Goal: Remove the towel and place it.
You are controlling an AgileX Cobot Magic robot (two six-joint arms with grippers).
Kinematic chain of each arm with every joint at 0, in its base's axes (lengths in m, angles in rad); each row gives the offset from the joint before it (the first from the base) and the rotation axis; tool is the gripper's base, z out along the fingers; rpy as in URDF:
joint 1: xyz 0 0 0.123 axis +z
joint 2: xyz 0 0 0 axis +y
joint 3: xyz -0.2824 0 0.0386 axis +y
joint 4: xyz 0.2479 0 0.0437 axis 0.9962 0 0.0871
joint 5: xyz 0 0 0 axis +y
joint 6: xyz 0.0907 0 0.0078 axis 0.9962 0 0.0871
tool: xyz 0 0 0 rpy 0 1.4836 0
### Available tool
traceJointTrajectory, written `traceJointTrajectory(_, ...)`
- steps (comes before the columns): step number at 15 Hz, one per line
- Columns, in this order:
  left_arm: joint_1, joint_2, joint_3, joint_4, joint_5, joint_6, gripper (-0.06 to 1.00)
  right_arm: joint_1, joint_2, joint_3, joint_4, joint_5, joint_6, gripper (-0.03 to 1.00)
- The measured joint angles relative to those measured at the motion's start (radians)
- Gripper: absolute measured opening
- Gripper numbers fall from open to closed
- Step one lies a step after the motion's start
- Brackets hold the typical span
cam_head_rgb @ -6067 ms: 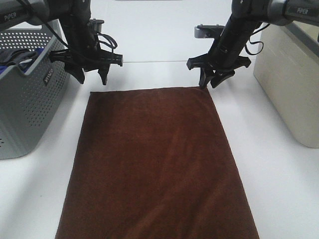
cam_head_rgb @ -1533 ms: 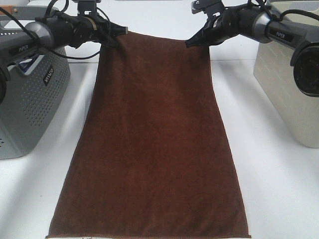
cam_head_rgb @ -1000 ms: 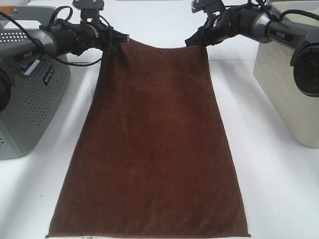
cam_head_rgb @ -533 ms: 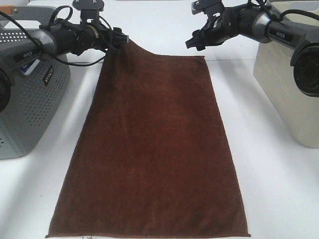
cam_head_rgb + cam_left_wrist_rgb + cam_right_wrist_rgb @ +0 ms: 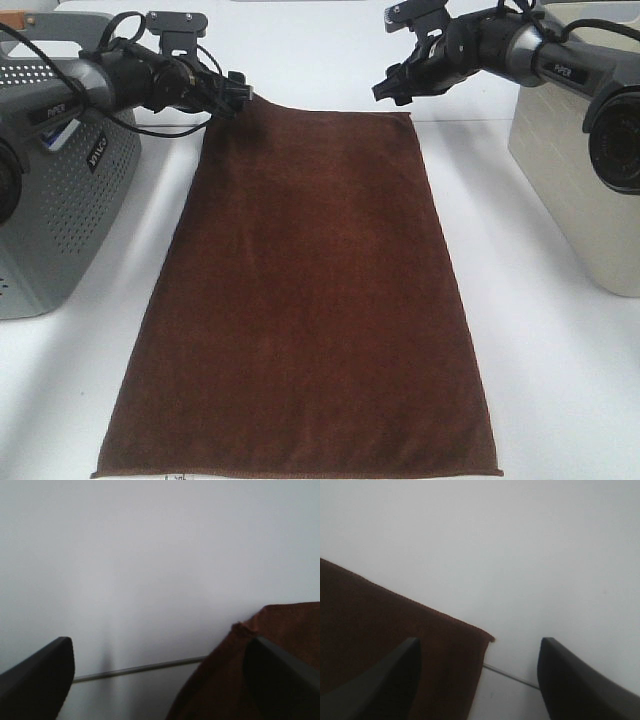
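Left gripper (image 5: 234, 91): hovering spread at the towel's (image 5: 305, 300) far left corner.
Towel: lying on table (image 5: 560, 380), right of grey basket (image 5: 50, 190), far left corner still raised.
Right gripper (image 5: 393, 88): spread, gripping nothing, above far right corner.
Progress: placing appears done; retreating remains.

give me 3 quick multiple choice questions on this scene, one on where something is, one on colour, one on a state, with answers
1. Where does the grey basket stand relative to the towel?
A. to its left in the high view
B. on top of it
C. to its right in the high view

2. What colour is the towel?
A. white
B. dark brown
C. green

3. How is the right end effector?
A. shut on the towel
B. open, above the towel's far corner
C. inside the beige bin

Answers:
1. A, it sits at the left edge of the high view.
2. B, brown in all views.
3. B, its fingers stand apart, nothing between them.
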Motion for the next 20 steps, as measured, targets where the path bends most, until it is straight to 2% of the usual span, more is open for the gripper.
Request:
traceJointTrajectory(5,0.0,0.023,0.0,0.018,0.069,-0.001,0.82,0.0,0.0,0.0,0.02,0.041,0.0,0.64)
traceJointTrajectory(9,0.0,-0.011,0.0,0.018,0.035,-0.001,0.82,0.0,-0.001,0.0,0.058,0.057,0.0,0.64)
traceJointTrajectory(12,0.0,-0.076,0.0,0.018,0.016,-0.002,0.82,0.0,-0.048,0.0,0.094,0.11,0.0,0.64)
traceJointTrajectory(17,-0.044,-0.167,0.0,0.019,0.06,0.0,0.82,0.0,-0.205,0.0,0.18,0.282,0.0,0.64)
traceJointTrajectory(20,-0.084,-0.269,0.0,0.019,0.149,0.069,0.82,0.0,-0.301,0.0,0.188,0.438,0.0,0.64)
